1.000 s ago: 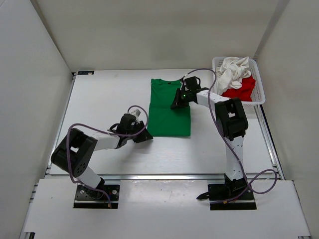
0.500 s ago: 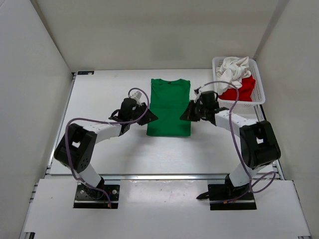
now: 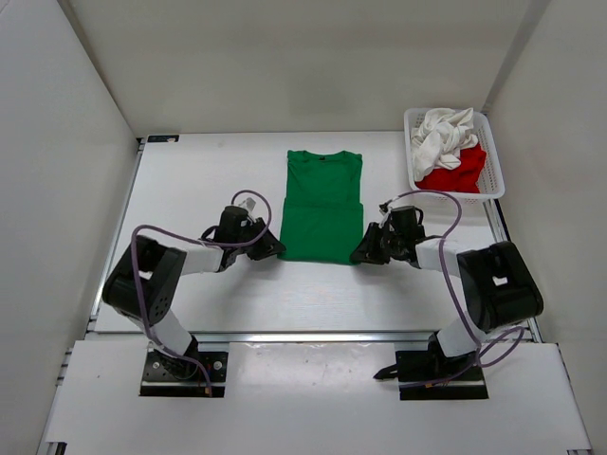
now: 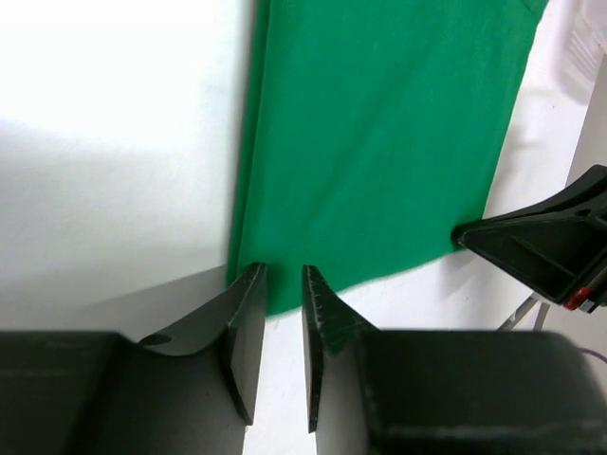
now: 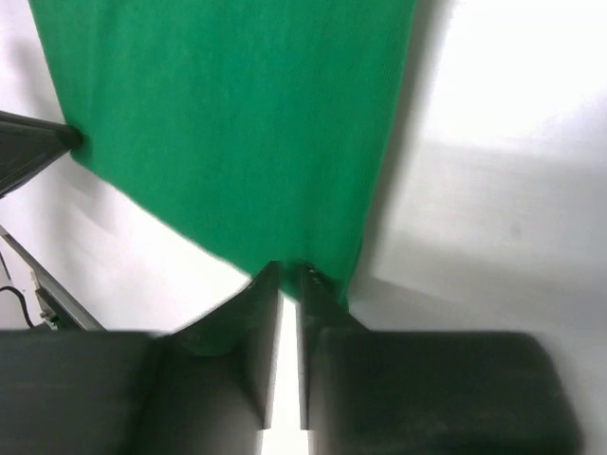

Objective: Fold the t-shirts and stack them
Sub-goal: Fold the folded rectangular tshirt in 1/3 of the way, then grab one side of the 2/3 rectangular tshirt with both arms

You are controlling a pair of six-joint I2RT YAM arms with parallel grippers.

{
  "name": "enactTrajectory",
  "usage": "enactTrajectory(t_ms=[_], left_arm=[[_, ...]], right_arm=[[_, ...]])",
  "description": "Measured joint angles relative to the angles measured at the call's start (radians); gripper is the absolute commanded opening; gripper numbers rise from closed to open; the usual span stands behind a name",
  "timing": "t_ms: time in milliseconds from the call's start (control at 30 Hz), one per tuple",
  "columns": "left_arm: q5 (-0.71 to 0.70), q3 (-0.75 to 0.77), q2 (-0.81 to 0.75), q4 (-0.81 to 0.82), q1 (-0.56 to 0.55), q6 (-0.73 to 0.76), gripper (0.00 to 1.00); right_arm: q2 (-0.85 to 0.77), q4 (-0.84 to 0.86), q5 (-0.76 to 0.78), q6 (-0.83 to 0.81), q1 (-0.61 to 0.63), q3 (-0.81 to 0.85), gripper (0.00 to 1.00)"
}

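Both jaws moved to green t-shirt [image 3: 322, 199] near folded-edge corners, narrowly apart; contact unclear.

Flat, sleeves folded in: green t-shirt [image 3: 322, 204]; crumpled in basket [image 3: 494, 161]: white t-shirt [image 3: 444, 133], red t-shirt [image 3: 457, 172].

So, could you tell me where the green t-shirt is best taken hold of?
Grip the green t-shirt at its two near folded-edge corners, left tool and right tool each on its own side, coming low from the near edge: it lies flat, hem folded up to mid-shirt, the fold facing the arms.
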Motion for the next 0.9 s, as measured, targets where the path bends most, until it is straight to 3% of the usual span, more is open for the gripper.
enactTrajectory(t_ms=[67,200,500,600,700,800,900], left_arm=[[-0.009,-0.029,-0.065,-0.027,0.008,0.01,0.39],[-0.049,-0.044,-0.193,-0.073,0.005,0.043,0.46],[-0.134,-0.052,-0.132,-0.121,-0.047,0.102,0.42],[-0.135,-0.047,-0.101,-0.103,-0.045,0.101,0.42],[-0.137,-0.037,-0.083,-0.085,-0.048,0.1,0.38],[-0.139,-0.029,-0.061,-0.069,-0.055,0.097,0.27],[-0.134,-0.027,-0.047,-0.057,-0.057,0.092,0.06]], right_arm=[[-0.048,-0.005,0.006,0.0,-0.001,-0.026,0.28],[-0.159,-0.003,0.01,0.002,-0.023,-0.085,0.36],[-0.146,-0.017,0.025,0.006,-0.056,-0.122,0.36],[-0.111,0.006,0.005,0.013,-0.048,-0.106,0.31],[-0.069,0.035,-0.024,0.026,-0.046,-0.092,0.24],[-0.045,0.053,-0.026,0.032,-0.039,-0.085,0.15],[-0.029,0.067,-0.032,0.039,-0.035,-0.084,0.03]])
